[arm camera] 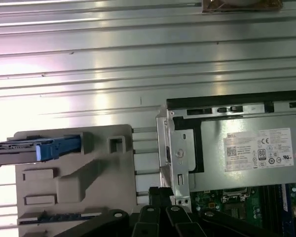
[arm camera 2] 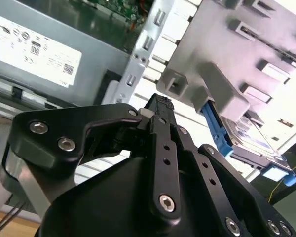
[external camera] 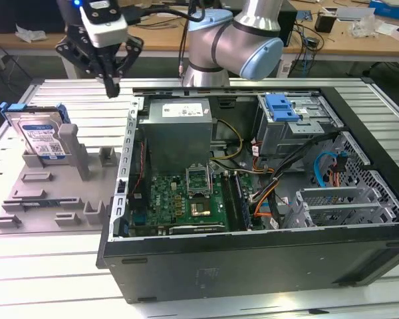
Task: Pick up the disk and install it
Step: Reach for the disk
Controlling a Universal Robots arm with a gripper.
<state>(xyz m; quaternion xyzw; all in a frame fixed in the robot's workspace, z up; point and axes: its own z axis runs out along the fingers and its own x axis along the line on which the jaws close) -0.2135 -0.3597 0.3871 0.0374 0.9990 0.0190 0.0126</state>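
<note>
— Silver drive in the blue bracket; where do we reckon it sits right now?

— We've got the disk (external camera: 43, 136) standing on edge in a slot of the grey holder (external camera: 53, 193), on the exterior view's left of the open computer case (external camera: 253, 256); its blue-and-white label faces the exterior camera; nothing is touching it apart from the holder.

— Cool; and the gripper, are we calling that clenched or loose?

— Clenched, we'd say; the gripper (external camera: 111, 88) hangs above the slatted metal table (external camera: 53, 266), just off the case's corner on the holder side, higher than the disk and well apart from it; in the second wrist view the fingers (arm camera 2: 164, 143) are pressed together with nothing between them.

— Anything worth noting inside the case?

— Grey power supply (external camera: 176, 129) with a white sticker sits along the far wall; the green motherboard (external camera: 179, 199) lies just in front of it; the metal drive cage (external camera: 292, 126) with its blue tab is at the far corner on the exterior view's right; cables run between that cage and the board. In the first wrist view we see the disk edge-on in the holder, with the power supply off to the other side of the case wall.
</note>
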